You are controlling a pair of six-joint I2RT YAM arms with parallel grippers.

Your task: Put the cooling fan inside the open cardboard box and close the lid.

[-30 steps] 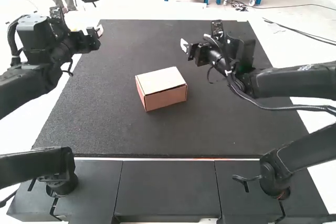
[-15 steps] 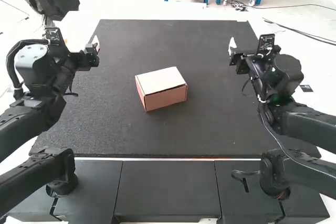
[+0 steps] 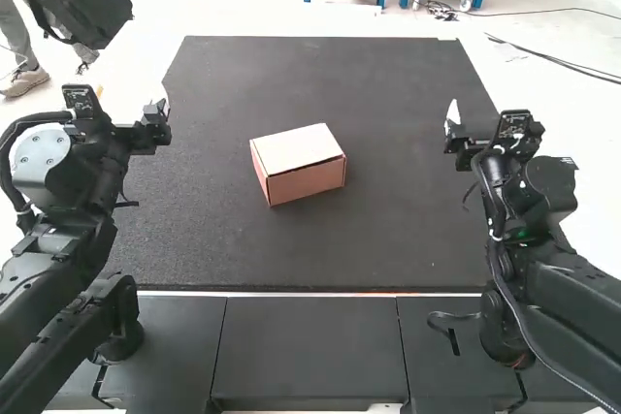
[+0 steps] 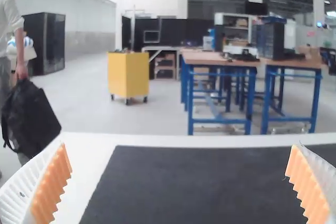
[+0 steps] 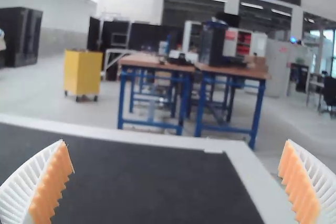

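Note:
A small brown cardboard box (image 3: 298,163) stands in the middle of the black mat (image 3: 388,84) with its lid flat and shut, so its inside is hidden. My left gripper (image 3: 155,123) hovers over the mat's left edge, well left of the box, open and empty. In the left wrist view its white ribbed fingers (image 4: 37,192) with orange pads stand wide apart over the mat (image 4: 194,182). My right gripper (image 3: 473,138) hangs near the mat's right edge, far from the box, also open with nothing between its fingers (image 5: 42,187).
The mat lies on a white table top (image 3: 543,94), with a bare white margin on both sides. Black arm bases and mounting plates (image 3: 310,346) line the near edge.
Both arms have pulled back from the far part of the mat toward their own sides and nearer the front. The box has not moved.

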